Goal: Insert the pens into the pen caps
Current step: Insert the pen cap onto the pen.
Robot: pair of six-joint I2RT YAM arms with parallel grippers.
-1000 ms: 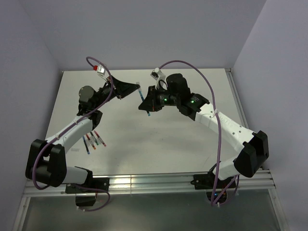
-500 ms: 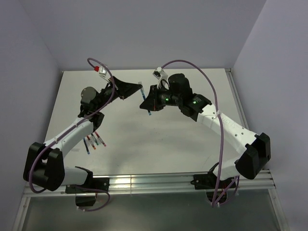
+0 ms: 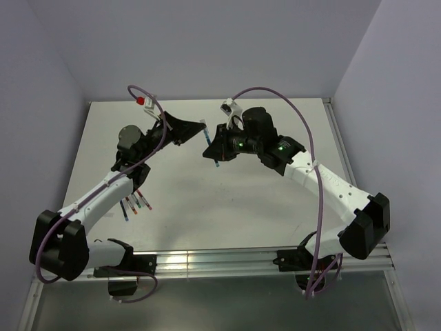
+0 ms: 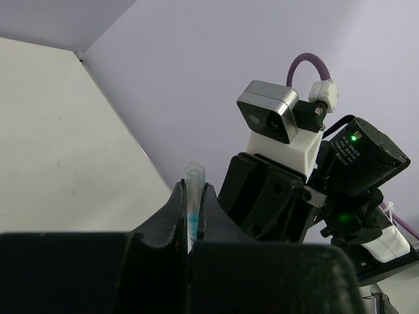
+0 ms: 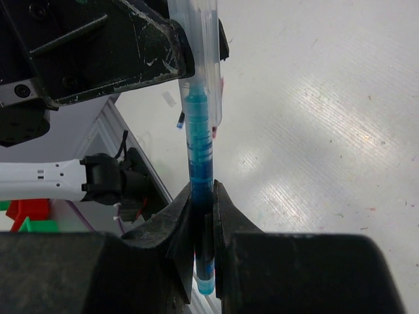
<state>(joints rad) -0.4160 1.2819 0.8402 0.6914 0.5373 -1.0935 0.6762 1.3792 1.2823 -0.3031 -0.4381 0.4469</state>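
Jaws on the right arm are closed on a blue pen (image 5: 198, 157), gripping it near its lower end so most of the barrel stands up out of them. Its upper end reaches into a clear pen cap (image 5: 196, 52), which the left jaws pinch shut from the sides; the cap's open far end pokes out beyond those jaws. Both are held in the air over the back middle of the table (image 3: 275, 200). Several other pens (image 3: 134, 202) lie side by side on the table beside the left arm (image 3: 96, 196)
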